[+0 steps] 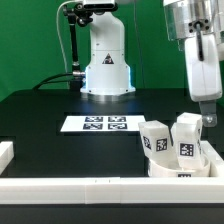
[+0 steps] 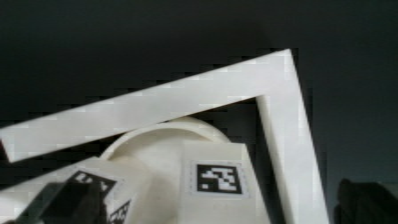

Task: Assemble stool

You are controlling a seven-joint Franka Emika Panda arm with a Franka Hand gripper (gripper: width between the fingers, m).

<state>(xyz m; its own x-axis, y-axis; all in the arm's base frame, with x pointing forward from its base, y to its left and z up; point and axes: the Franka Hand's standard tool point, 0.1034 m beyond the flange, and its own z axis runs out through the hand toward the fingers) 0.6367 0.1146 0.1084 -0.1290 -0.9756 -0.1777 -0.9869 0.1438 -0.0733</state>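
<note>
The stool parts are bunched in the front corner at the exterior view's right. The round white seat disc point(image 1: 182, 166) lies low, and tagged blocky legs point(image 1: 155, 138) point(image 1: 188, 135) stand close against it. My gripper point(image 1: 206, 118) hangs just above and a little behind them, touching nothing. In the wrist view I see the seat disc's curved edge point(image 2: 151, 140), a leg with a square tag point(image 2: 217, 178) and another tagged leg point(image 2: 89, 190). Dark fingertips show at both sides. The jaws stand wide apart with nothing between them.
White border bars meet in a corner round the parts point(image 2: 285, 100) and run along the table's front point(image 1: 90, 188) and left point(image 1: 8, 152). The marker board point(image 1: 100, 124) lies mid-table. The arm's base point(image 1: 105, 70) stands at the back.
</note>
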